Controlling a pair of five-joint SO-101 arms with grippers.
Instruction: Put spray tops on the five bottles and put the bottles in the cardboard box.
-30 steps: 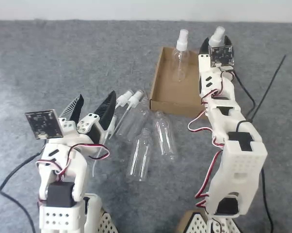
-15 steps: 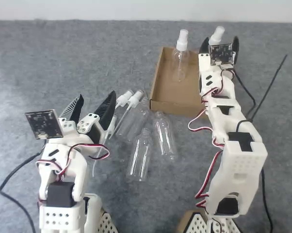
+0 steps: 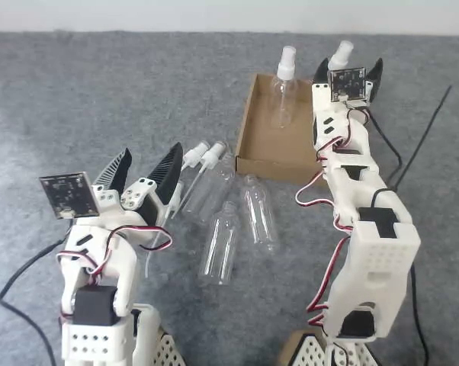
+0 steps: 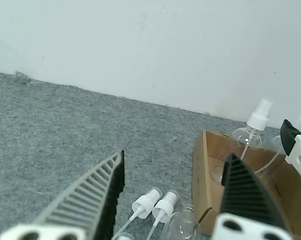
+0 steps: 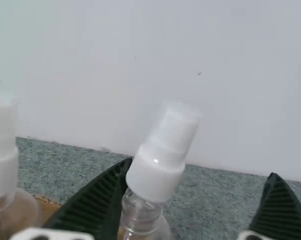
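The cardboard box [image 3: 266, 149] lies at the back of the grey carpet, with one capped bottle [image 3: 283, 95] inside it. My right gripper [image 3: 350, 65] hangs open over the box's right side. A second capped bottle [image 3: 341, 55] stands between its spread fingers, its white spray top [image 5: 161, 150] close up in the right wrist view. Three clear uncapped bottles [image 3: 222, 240] lie on the carpet in the middle, and three loose spray tops [image 3: 205, 155] lie beside them. My left gripper [image 3: 153, 151] is open and holds nothing, just left of those bottles.
The box's near wall [image 4: 203, 165] and the three loose spray tops [image 4: 155, 204] lie ahead of my left gripper [image 4: 175, 165]. A white wall rises behind the carpet. Black cables trail off beside both arm bases.
My right gripper's fingers have spread apart from the capped bottle they were shut on. The left arm has not moved.
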